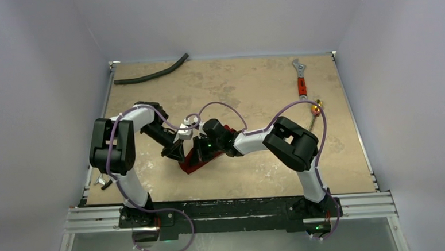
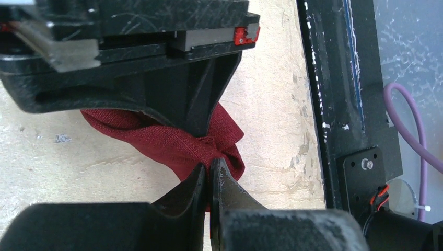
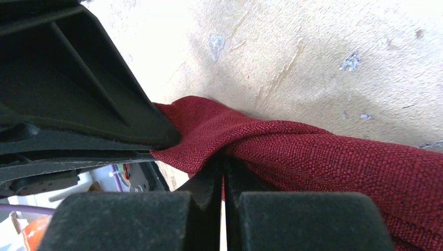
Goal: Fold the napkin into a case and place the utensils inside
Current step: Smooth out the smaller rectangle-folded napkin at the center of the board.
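The dark red napkin (image 1: pixel 194 164) lies bunched in the middle of the table, pinched from both sides. My left gripper (image 1: pixel 180 154) is shut on a gathered corner of the napkin (image 2: pixel 172 144), its jaws (image 2: pixel 210 170) pressed together on the cloth. Facing it, my right gripper (image 1: pixel 203 149) is shut on a twisted fold of the napkin (image 3: pixel 324 162), its jaws (image 3: pixel 223 164) closed over the fabric. The two grippers are nearly touching. A screwdriver with a yellow-and-red handle lies at the right of the table, far from both grippers. No folded case shows.
A red-handled silver wrench (image 1: pixel 301 79) lies at the back right, just behind the screwdriver. A black hose (image 1: pixel 151 75) rests along the back left edge. The black frame rail (image 2: pixel 339 104) runs along the table's near edge.
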